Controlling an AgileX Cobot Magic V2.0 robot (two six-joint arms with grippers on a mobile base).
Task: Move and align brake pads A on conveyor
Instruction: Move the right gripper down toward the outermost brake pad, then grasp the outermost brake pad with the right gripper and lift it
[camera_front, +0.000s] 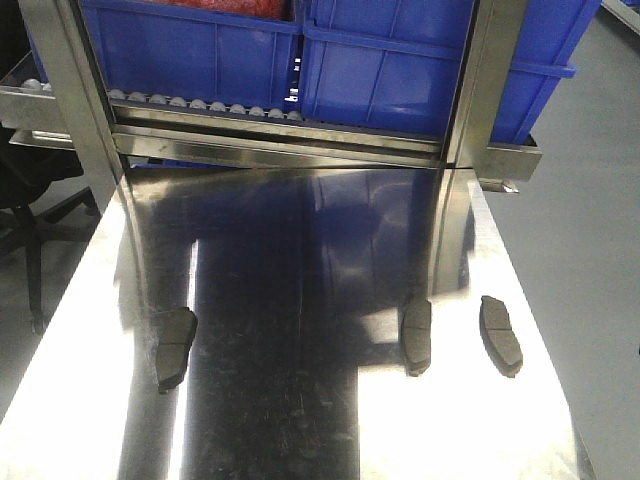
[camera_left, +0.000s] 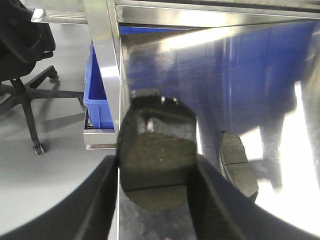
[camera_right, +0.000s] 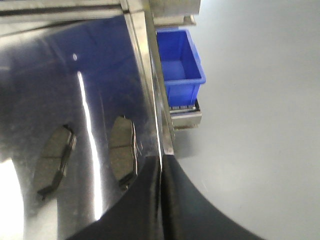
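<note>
Item: flat grey brake pad with cross groove (camera_left: 157, 155), pinched across its width by the black left fingers (camera_left: 97, 210) and held over the left edge of the shiny stainless steel surface (camera_front: 300, 430). Matching pads lay on that surface: left pad (camera_front: 177, 347), middle pad (camera_front: 416, 337), right pad (camera_front: 500, 335). The black right fingers (camera_right: 140, 210) were pressed together, empty. Blue plastic bins (camera_front: 190, 50) stood behind. Conveyor: roller track under the bins. Handling: carry level, lay parallel to its fellows, release only once flat.
</note>
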